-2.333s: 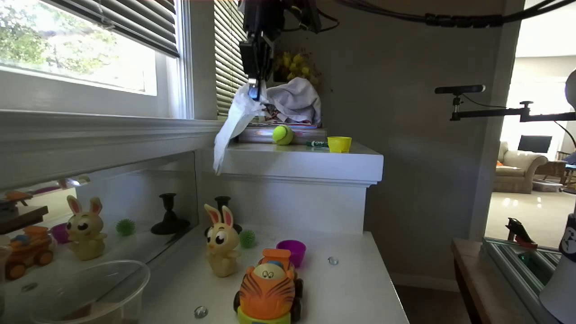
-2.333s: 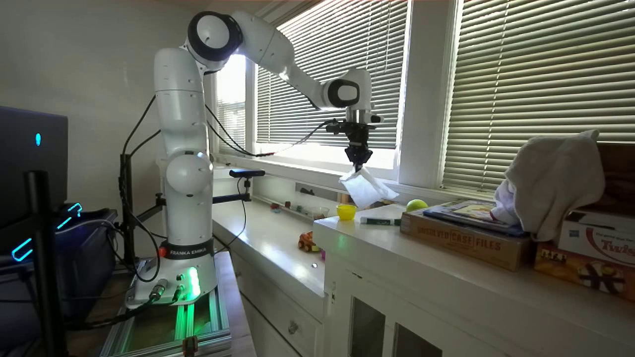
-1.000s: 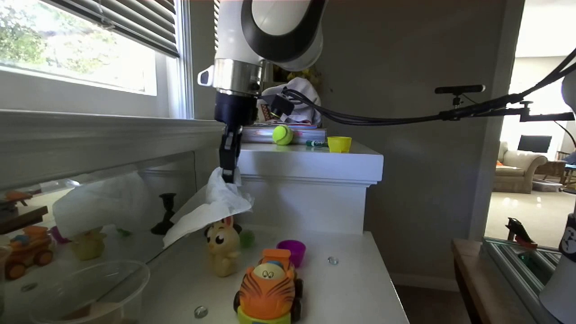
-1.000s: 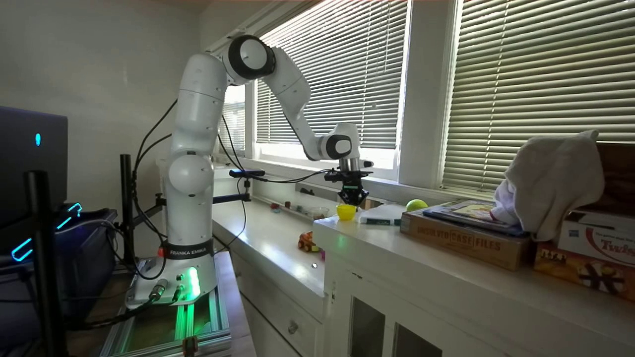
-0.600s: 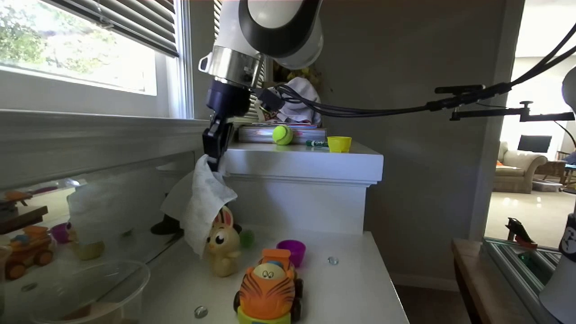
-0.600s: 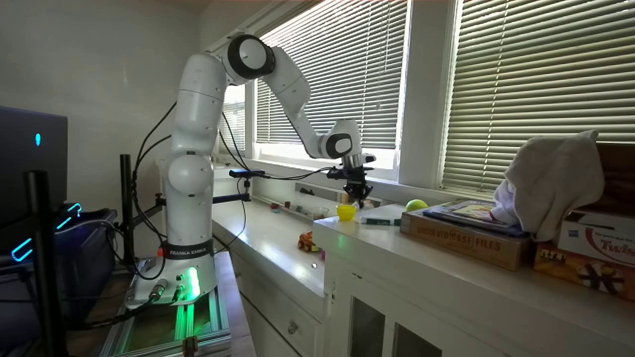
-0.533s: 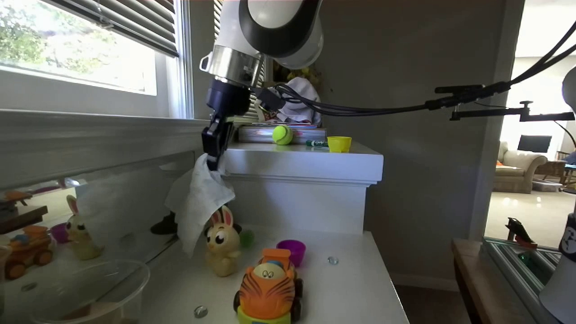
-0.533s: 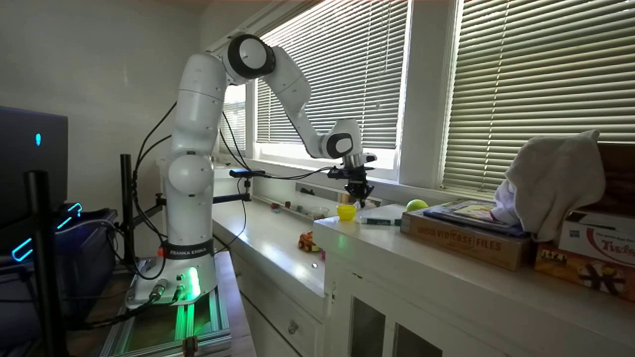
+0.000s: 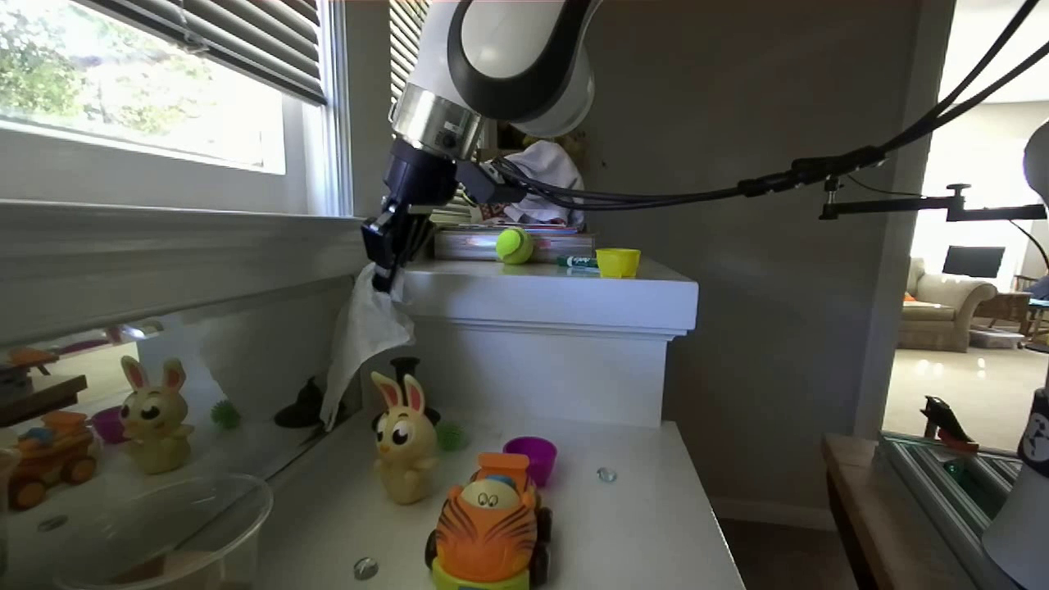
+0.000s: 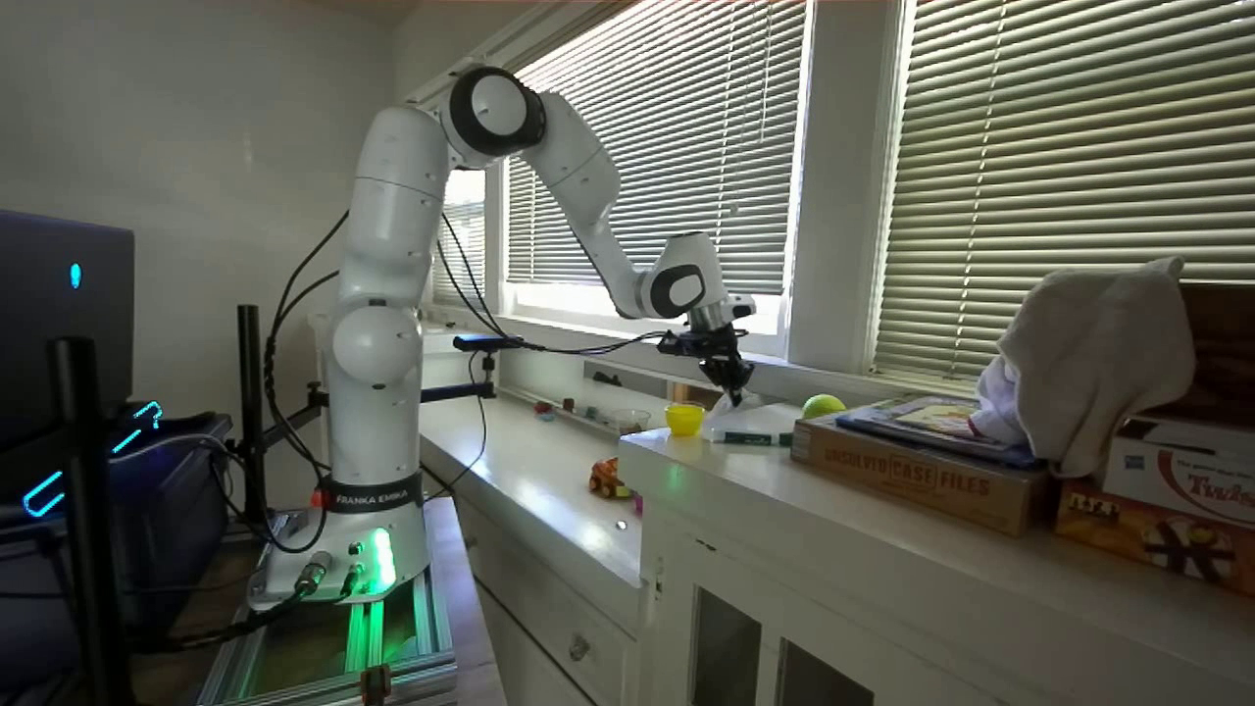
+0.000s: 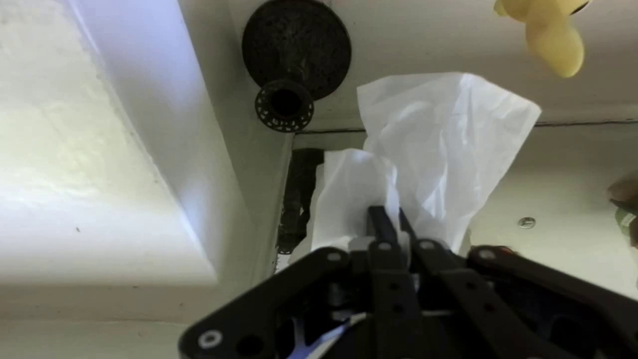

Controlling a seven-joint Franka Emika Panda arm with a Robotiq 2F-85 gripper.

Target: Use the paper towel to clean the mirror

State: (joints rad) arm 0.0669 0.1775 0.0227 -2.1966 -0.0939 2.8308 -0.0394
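Tool (image 11: 391, 219) clamped on the paper towel (image 11: 448, 139). Legible markings: "FRANKA EMIKA" on the arm (image 10: 376, 343), "UNSOLVED CASE FILES" on 1 box (image 10: 912, 480).

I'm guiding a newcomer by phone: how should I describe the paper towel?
Beneath the window runs a long, low mirror. Near its end by the ledge, the black end effector pinches the paper towel: a thin white sheet hanging down, unlike the bulky cloth by the boxes.

White lower counter (image 9: 631, 533) carries one upright rabbit figure (image 9: 406, 455), tiger car (image 9: 487, 528), purple cup (image 9: 542, 465) and green spiky ball (image 9: 451, 436). Also on it: clear bowl (image 9: 246, 528), dark candlestick (image 11: 296, 45), two clear gems (image 9: 606, 474) well apart.
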